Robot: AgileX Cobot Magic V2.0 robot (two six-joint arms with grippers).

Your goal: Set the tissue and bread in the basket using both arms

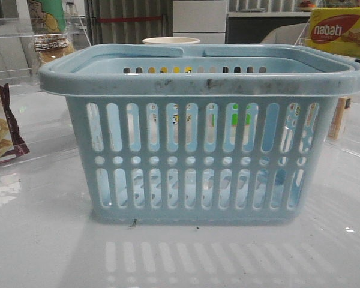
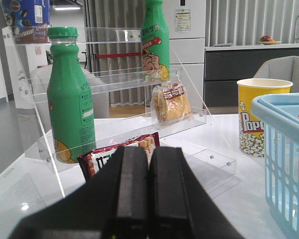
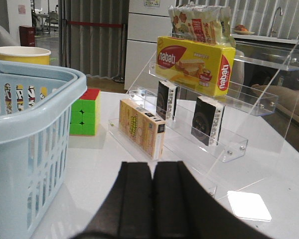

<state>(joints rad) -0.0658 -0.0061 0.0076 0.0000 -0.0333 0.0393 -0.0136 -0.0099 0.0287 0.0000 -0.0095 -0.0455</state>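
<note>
The light blue basket (image 1: 204,138) stands in the middle of the table; its rim also shows in the left wrist view (image 2: 284,144) and the right wrist view (image 3: 30,99). The bread (image 2: 172,102), golden in a clear wrapper with a dark label, stands on the lower step of a clear acrylic shelf, beyond my left gripper (image 2: 149,149), which is shut and empty. Two black tissue packs (image 3: 167,99) (image 3: 208,120) with white striped patches stand on another acrylic shelf, beyond my right gripper (image 3: 152,164), also shut and empty. Neither gripper shows in the front view.
Two green bottles (image 2: 70,99) and a maroon-edged cracker bag (image 2: 117,154) are by the bread's shelf. A yellow popcorn cup (image 2: 261,117) stands behind the basket. A nabati box (image 3: 194,62), a tan box (image 3: 139,127) and a colour cube (image 3: 84,112) are near the tissue.
</note>
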